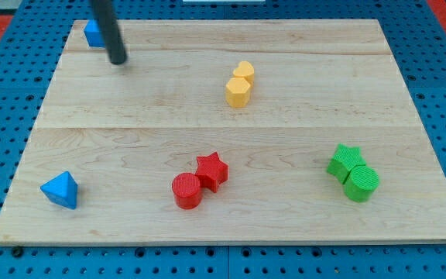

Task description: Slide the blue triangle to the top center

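The blue triangle (60,190) lies near the board's bottom left corner. My tip (118,60) is at the top left of the board, far above the triangle. A second blue block (94,34) sits in the top left corner, just left of the rod and partly hidden by it; its shape is unclear.
Two yellow blocks (240,84) touch each other right of the top centre. A red cylinder (186,191) and a red star (212,170) touch at bottom centre. A green star (344,162) and a green cylinder (361,183) touch at the right. The wooden board (223,132) lies on a blue pegboard.
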Controlling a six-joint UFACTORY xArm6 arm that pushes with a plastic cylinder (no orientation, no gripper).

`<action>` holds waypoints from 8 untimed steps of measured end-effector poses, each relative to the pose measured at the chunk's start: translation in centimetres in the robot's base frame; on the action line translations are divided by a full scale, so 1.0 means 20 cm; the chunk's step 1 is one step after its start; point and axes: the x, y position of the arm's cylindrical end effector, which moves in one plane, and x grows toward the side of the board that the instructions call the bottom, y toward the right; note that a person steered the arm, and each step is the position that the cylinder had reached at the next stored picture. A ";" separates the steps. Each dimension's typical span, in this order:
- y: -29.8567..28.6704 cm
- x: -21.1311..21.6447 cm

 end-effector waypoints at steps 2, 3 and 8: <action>0.36 0.58; 0.32 1.07; -0.13 0.80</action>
